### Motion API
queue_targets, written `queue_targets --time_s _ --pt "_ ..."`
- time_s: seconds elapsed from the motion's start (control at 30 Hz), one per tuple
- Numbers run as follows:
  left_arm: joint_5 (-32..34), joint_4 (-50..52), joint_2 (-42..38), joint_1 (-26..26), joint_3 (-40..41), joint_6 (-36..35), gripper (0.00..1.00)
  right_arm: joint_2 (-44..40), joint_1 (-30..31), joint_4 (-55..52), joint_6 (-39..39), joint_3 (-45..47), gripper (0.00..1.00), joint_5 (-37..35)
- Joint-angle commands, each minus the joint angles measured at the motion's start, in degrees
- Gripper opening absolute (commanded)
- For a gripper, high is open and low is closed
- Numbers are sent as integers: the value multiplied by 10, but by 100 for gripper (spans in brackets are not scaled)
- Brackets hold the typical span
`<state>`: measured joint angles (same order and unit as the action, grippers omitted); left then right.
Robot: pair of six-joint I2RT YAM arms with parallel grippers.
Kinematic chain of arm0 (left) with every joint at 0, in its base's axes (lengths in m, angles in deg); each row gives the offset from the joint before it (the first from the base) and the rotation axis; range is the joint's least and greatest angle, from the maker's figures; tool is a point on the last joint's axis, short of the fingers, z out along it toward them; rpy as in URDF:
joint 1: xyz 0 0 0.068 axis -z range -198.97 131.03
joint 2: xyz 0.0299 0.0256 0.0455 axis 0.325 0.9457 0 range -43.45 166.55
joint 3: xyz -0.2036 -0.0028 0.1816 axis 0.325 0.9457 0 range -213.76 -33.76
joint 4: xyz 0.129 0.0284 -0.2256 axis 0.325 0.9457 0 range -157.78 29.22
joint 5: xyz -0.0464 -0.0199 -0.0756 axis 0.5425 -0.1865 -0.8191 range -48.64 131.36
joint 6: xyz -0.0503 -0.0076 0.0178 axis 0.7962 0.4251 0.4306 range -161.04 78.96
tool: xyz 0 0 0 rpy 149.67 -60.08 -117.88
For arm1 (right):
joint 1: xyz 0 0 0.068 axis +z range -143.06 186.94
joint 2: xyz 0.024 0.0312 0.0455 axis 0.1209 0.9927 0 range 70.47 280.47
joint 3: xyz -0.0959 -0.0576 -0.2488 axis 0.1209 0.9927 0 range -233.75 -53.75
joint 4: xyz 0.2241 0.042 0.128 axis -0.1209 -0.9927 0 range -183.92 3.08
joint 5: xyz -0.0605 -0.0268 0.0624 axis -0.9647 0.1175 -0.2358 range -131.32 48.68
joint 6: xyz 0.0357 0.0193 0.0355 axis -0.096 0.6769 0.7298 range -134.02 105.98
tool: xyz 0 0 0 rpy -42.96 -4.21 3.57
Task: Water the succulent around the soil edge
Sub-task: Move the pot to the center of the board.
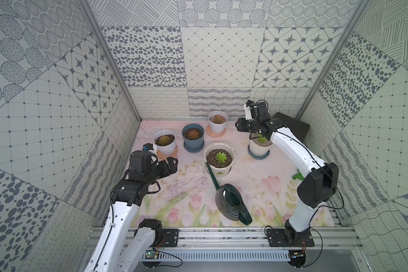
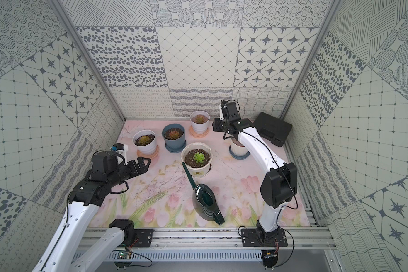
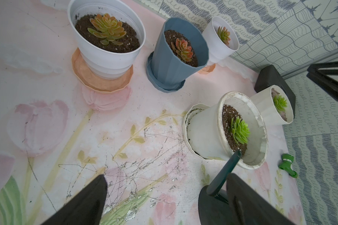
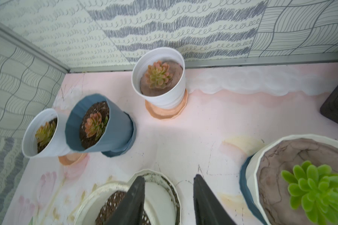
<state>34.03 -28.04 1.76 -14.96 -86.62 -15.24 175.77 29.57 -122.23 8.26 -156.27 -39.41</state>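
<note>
The green succulent [image 1: 220,157] grows in dark soil in a white pot [image 1: 219,173] at the middle of the table; it shows too in a top view [image 2: 199,156] and in the left wrist view [image 3: 240,131]. A dark green watering can [image 1: 231,203] stands in front of it, free of both grippers, with its long spout [image 1: 212,175] reaching up to the pot's left rim. My left gripper [image 1: 173,164] hovers left of the pot, open and empty; its wrist view [image 3: 167,181] shows mat and part of the watering can between the jaws. My right gripper [image 1: 238,124] hangs behind the pot, open and empty [image 4: 169,179].
A white pot on an orange saucer [image 1: 164,142], a blue pot [image 1: 193,137] and another white pot [image 1: 218,121] stand at the back. A white pot on a blue saucer [image 1: 259,148] sits under my right arm. A black case [image 1: 292,127] and a green hose nozzle [image 1: 298,176] lie at the right.
</note>
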Motion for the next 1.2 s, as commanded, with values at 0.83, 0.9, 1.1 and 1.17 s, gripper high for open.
queue_targets --time_s 0.83,0.9,1.1,1.17 --pt "-52 3 5 -6 1 -1 99 384 -29 8 122 -383 42 68" --pt "-53 3 5 -6 1 0 100 394 -29 7 127 -390 39 77" --pt "-55 3 3 -7 2 0 100 423 -29 6 147 -418 38 101" --pt "-56 3 2 -7 2 1 100 425 -29 6 150 -419 37 100"
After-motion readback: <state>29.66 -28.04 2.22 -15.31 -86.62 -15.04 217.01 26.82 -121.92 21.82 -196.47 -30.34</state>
